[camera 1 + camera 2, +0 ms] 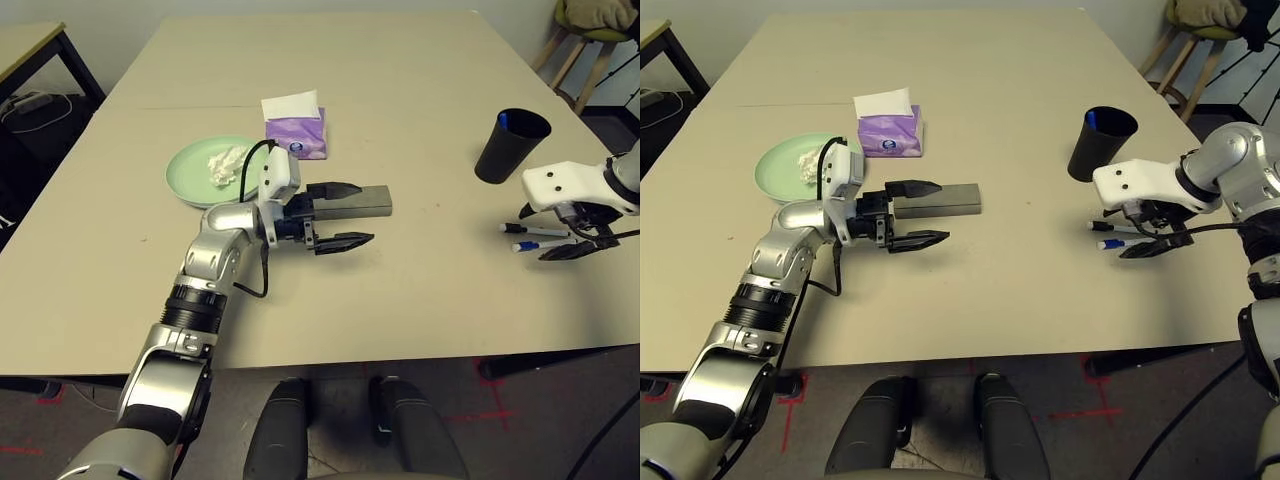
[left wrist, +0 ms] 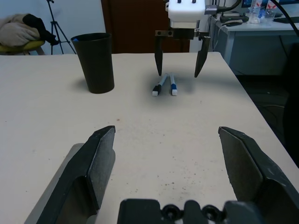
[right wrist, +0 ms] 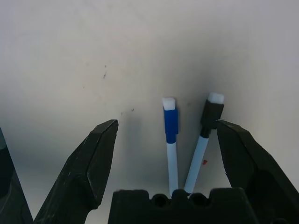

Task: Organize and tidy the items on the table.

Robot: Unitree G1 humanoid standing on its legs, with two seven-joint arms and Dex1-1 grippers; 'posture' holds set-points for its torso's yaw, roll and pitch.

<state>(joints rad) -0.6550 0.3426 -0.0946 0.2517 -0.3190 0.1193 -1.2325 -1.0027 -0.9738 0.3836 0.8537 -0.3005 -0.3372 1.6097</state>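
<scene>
We see the beige surface (image 1: 400, 110) filling most of the head views. Left of centre, our left tool (image 1: 340, 215) points level toward the right of the frame, its two black fingers spread wide and released, grasping nothing. The grey oblong glasses case (image 1: 365, 201) lies just behind it; the farther finger overlaps the case's left end, and we cannot tell whether it touches. In the upper left of the surface sits the light green plate (image 1: 190, 165), with the crumpled white tissue (image 1: 226, 165) resting on its right part. Just beside the plate, toward the centre, stands the purple tissue box (image 1: 296, 135) with a white sheet sticking up from its top. At the right of the frame the black cup (image 1: 511, 145) stands upright, with something blue showing inside its rim. In front of the cup, near the right edge, our right tool (image 1: 1145, 240) points steeply down, fingers apart and empty. It hangs over two pens lying side by side: the blue-capped pen (image 3: 171, 126) and a black-capped pen (image 3: 211, 114). In the right wrist view both pens lie between the spread fingers, apart from them. Beyond the surface's far right corner stands a wooden stool (image 1: 585, 50) with a yellowish cushion.
</scene>
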